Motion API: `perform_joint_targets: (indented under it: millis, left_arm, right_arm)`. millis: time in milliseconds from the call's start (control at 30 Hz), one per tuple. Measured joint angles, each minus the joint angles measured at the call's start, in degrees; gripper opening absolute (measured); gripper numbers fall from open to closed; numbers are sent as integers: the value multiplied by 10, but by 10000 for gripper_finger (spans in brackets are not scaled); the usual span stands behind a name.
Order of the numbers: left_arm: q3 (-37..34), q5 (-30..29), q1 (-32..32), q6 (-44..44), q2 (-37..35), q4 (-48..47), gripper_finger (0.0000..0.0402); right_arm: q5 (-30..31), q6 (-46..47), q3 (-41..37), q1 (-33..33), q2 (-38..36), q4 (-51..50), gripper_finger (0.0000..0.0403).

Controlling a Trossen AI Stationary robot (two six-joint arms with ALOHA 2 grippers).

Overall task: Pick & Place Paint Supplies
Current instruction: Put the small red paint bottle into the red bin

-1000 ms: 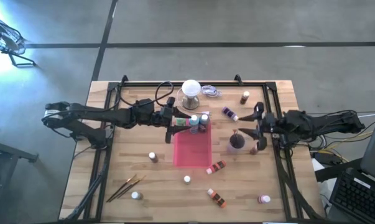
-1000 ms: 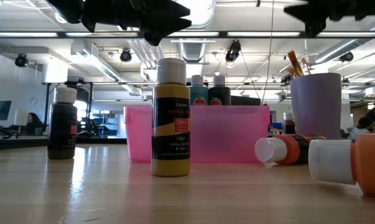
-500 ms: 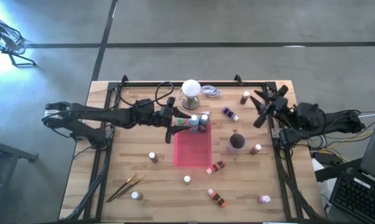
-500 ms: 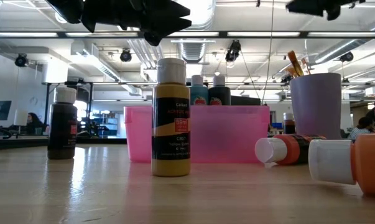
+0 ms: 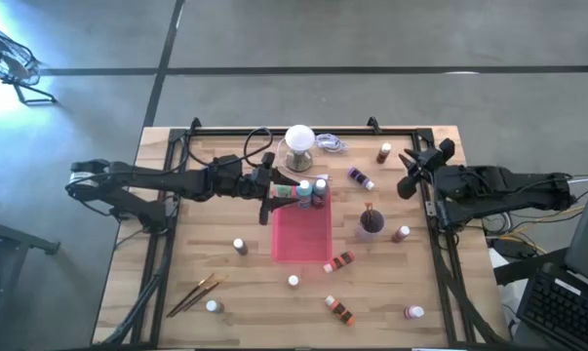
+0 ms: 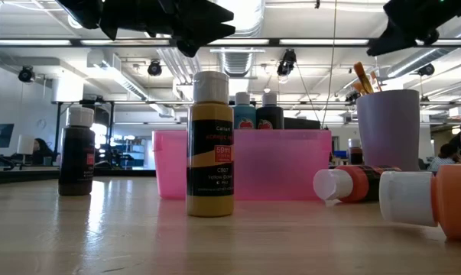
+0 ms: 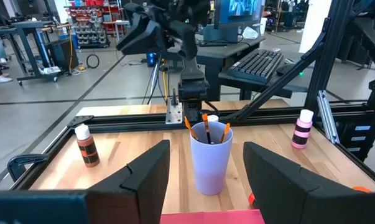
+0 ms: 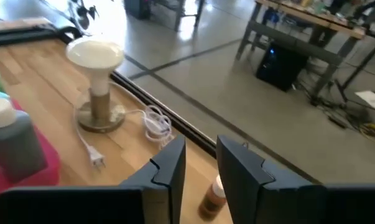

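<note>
overhead, the left gripper (image 5: 274, 200) hangs with jaws apart and empty over the pink tray (image 5: 301, 239), beside the teal bottle (image 5: 304, 191). the right gripper (image 5: 408, 172) hovers near the brown bottle (image 5: 384, 152) at the far right, fingers (image 8: 168, 171) narrowly parted, holding nothing. brushes (image 5: 198, 292) lie near the front left.

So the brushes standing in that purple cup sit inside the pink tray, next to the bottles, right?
Not quite. The purple cup with its brushes stands on the bare table, outside the pink tray and apart from it, as the high view shows. The bottles do stand at the tray's far end.
</note>
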Motion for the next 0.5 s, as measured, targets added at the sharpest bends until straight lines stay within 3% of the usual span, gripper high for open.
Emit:
perform_joint_targets:
  millis: [233, 433, 500]
  left_arm:
    - [0, 0, 0, 0, 0, 0, 209]
    - [0, 0, 0, 0, 0, 0, 209]
    - [0, 0, 0, 0, 0, 0, 209]
  right_arm:
    - [-90, -14, -1, -101, 46, 1, 90]
    - [-165, -67, -2, -236, 101, 8, 117]
    - [-218, -89, -2, -291, 117, 21, 127]
